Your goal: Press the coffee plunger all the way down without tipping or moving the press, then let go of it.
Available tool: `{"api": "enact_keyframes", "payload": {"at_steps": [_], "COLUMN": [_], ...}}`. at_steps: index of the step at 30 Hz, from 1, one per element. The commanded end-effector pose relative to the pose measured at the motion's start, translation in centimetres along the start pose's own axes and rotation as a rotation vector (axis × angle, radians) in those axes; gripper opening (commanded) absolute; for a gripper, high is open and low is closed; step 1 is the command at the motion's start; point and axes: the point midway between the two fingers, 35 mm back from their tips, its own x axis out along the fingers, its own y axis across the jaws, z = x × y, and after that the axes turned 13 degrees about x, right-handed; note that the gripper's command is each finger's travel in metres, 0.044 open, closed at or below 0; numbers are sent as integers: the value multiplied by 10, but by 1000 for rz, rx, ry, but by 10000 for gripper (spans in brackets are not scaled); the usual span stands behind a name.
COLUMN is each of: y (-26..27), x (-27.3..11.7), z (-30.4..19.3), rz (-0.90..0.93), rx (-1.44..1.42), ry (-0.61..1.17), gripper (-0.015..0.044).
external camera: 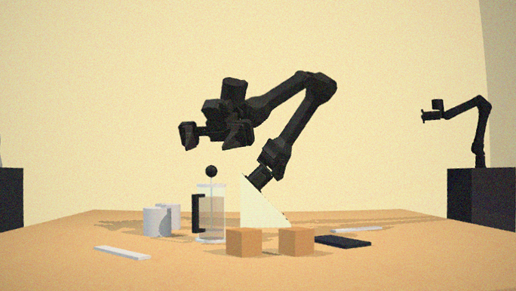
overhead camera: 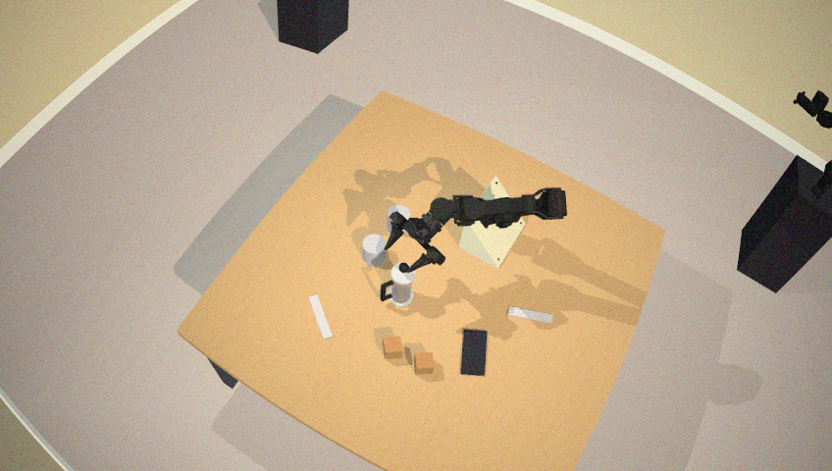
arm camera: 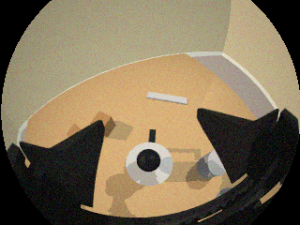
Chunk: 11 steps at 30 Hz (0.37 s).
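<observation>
The coffee press (overhead camera: 401, 288) (external camera: 211, 216) stands upright on the table, its black handle at one side. Its black plunger knob (overhead camera: 403, 268) (external camera: 210, 171) (arm camera: 148, 160) sits above the lid, with a short length of thin rod showing between knob and lid in the exterior view. My gripper (overhead camera: 395, 259) (external camera: 209, 147) (arm camera: 151, 119) is wide open with nothing between its fingers. It hangs above the knob with a visible gap in the exterior view. In the wrist view the knob shows between and below the fingertips, centred over the white lid (arm camera: 134, 164).
Two pale mugs (overhead camera: 373, 250) (external camera: 155, 222) stand close beside the press. Two orange blocks (overhead camera: 392, 346) (external camera: 297, 241), a dark slab (overhead camera: 473, 352) (external camera: 342, 241) and two white strips (overhead camera: 320, 316) (external camera: 122, 252) lie around it. A cream wedge (overhead camera: 495, 247) (external camera: 254, 210) is at my arm's base.
</observation>
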Motion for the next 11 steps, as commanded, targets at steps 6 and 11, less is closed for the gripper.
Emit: {"api": "enact_keyframes", "payload": {"at_steps": [6, 11], "y": [10, 10], "x": [-32, -32], "z": [14, 14], "rz": [11, 11], "rx": [-3, -3], "ry": [4, 4], "gripper": [440, 440]}}
